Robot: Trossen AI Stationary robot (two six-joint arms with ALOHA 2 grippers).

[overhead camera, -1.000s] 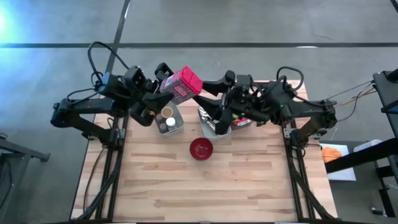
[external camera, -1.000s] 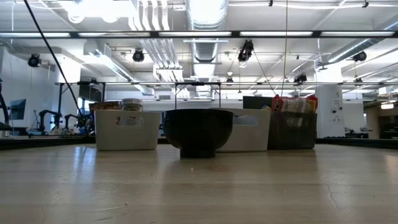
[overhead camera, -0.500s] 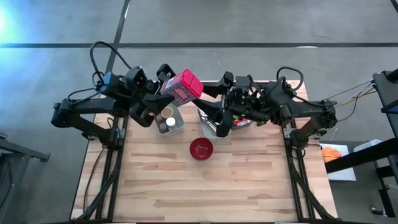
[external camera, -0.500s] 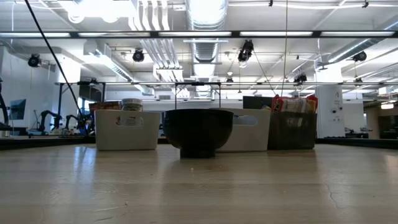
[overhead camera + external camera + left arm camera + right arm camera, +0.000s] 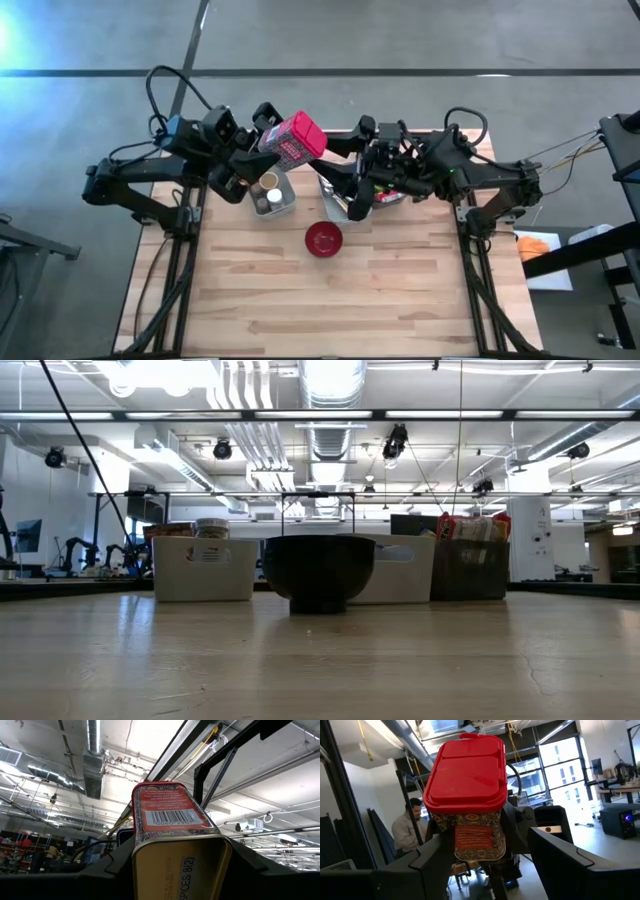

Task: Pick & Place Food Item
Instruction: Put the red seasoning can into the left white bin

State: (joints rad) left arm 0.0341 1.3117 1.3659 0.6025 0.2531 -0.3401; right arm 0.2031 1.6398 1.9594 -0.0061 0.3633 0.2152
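Wooden table (image 5: 330, 300) under a big workshop ceiling full of ducts and strip lights. Both arms meet above the far edge, the left one holding up a red-lidded spice tin (image 5: 293, 139) between them. Left gripper (image 5: 262, 130) pinches the tin's bottom end, fingers on either side; right gripper (image 5: 335, 140) is still open around the lid end. Tin is well off the table, above the white bin (image 5: 272, 194) of jars. Red bowl (image 5: 323, 239) sits just in front of the bins. A person (image 5: 410, 827) stands in the background.
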